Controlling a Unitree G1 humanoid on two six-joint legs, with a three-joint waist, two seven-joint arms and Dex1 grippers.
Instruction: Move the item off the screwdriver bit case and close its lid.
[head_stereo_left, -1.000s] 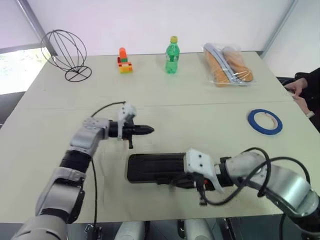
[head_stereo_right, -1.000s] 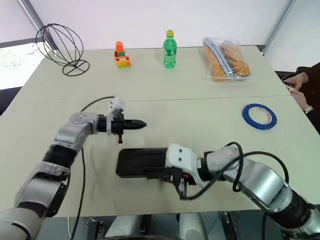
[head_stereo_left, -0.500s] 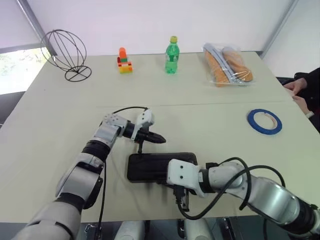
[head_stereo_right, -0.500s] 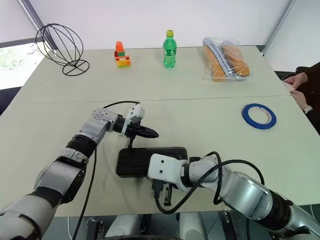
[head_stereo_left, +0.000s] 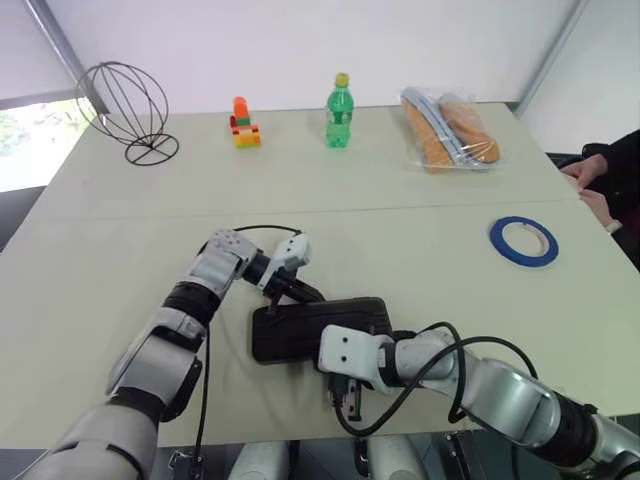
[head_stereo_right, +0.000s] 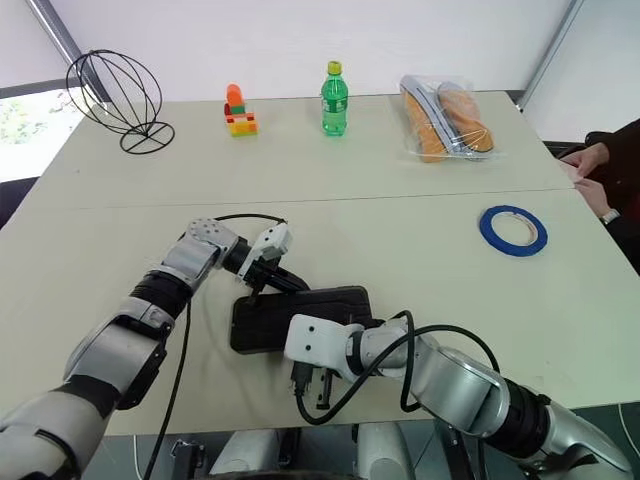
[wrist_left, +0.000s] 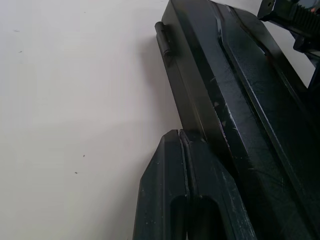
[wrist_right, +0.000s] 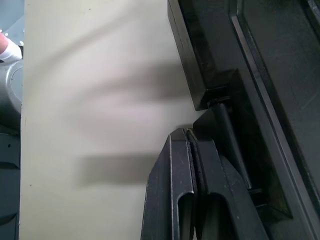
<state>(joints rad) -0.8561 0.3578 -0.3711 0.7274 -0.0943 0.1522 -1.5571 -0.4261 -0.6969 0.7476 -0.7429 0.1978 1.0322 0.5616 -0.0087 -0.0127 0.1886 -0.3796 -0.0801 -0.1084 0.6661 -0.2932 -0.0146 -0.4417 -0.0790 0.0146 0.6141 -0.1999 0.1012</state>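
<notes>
A pale desk (head_stereo_left: 120, 240) holds a flat, dark screwdriver bit case (head_stereo_left: 318, 327) near its front edge, lying with its lid (head_stereo_right: 300, 308) down flat over it. The blue tape ring (head_stereo_left: 523, 240) lies flat on the desk, well apart from the case, far off to the robot's right, near a person's hands (head_stereo_left: 590, 185) at that edge.

The left arm reaches in from the left with its elbow bent, forearm angled across toward the middle. The left claw (head_stereo_left: 306, 292) tilts downward and to the right, its two black fingers pressed together with nothing between them, tips at the far long edge of the case; the left wrist view shows them right beside that edge.

The right arm curls in from the right, with its wrist bent sharply. The right claw (head_stereo_right: 313, 389) hangs at the case's near edge, fingers together and empty, beside the small latch tab (wrist_right: 216, 90).

Along the far side of the desk stand a wire globe (head_stereo_left: 124, 105), a toy block figure (head_stereo_left: 242, 123), a green bottle (head_stereo_left: 339, 110) and a bag of bread (head_stereo_left: 449, 131).
</notes>
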